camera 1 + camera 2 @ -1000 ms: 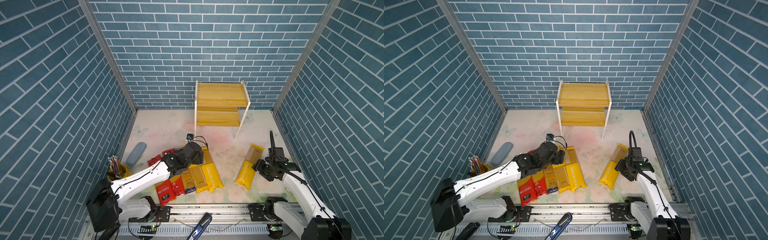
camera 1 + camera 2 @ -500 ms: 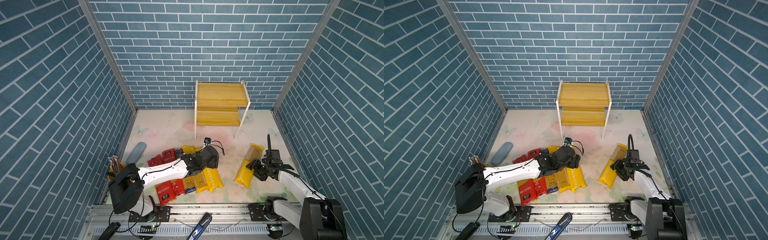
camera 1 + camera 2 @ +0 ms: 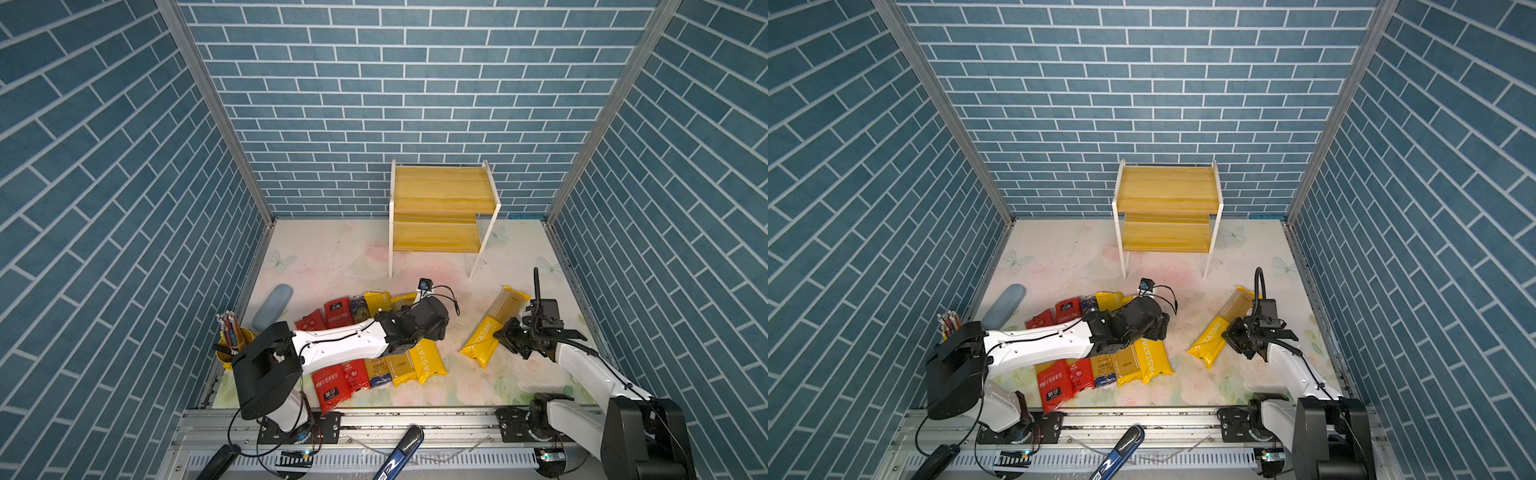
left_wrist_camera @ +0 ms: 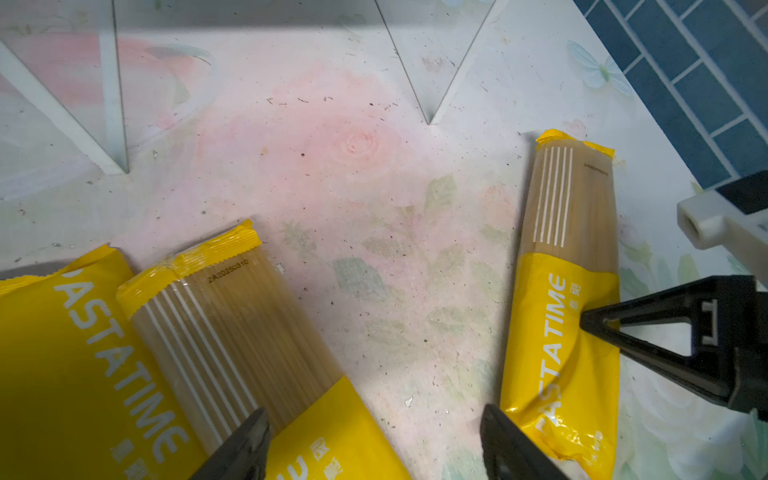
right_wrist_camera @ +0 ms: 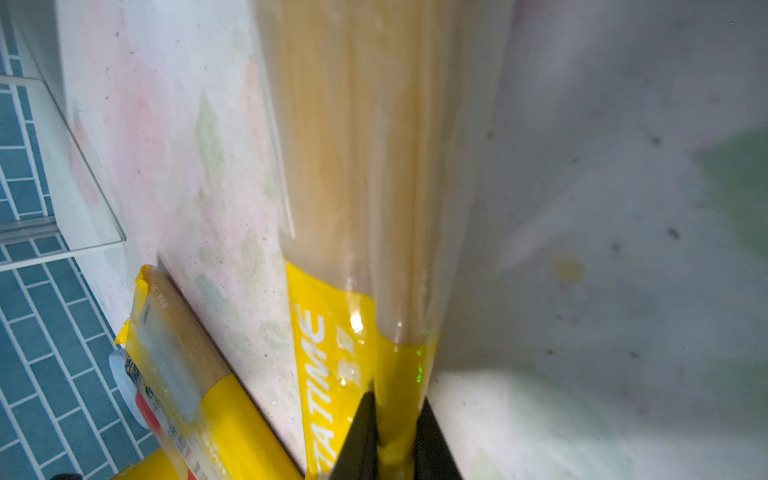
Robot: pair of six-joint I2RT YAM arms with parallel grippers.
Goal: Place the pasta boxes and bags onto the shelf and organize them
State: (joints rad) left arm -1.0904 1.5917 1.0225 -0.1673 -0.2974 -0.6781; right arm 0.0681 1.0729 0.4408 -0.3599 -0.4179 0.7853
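Blue brick walls [image 3: 374, 83] box in your flowery worktop [image 3: 332, 257]. Nearest you, the right pincer [image 5: 392, 415] is clamped narrow on the long edge of the lone yellow pack [image 3: 487, 334], biting its yellow printed half close to where the clear window starts. That pack lies slanted across the worktop, and its window end runs away beyond the pincer.

Well to that pincer's left, your left pincer [image 4: 374, 432] stands wide and holds nothing. One fingertip [image 4: 245, 440] hangs over the outermost yellow pack [image 3: 428, 361] of the row, and the other hangs over bare worktop. The first one does not touch the pack.

Under the left arm the remaining packs lie side by side: the second yellow pack [image 3: 401, 370], the dark-blue-ended pack [image 3: 377, 372] and the red-ended packs [image 3: 332, 382]. Farther left of this pincer sit a pencil cup [image 3: 245, 334] and, behind it, a grey-blue case [image 3: 272, 309].

Beyond both pincers, well apart from every pack, the shelf [image 3: 440, 195] stands against the back wall.
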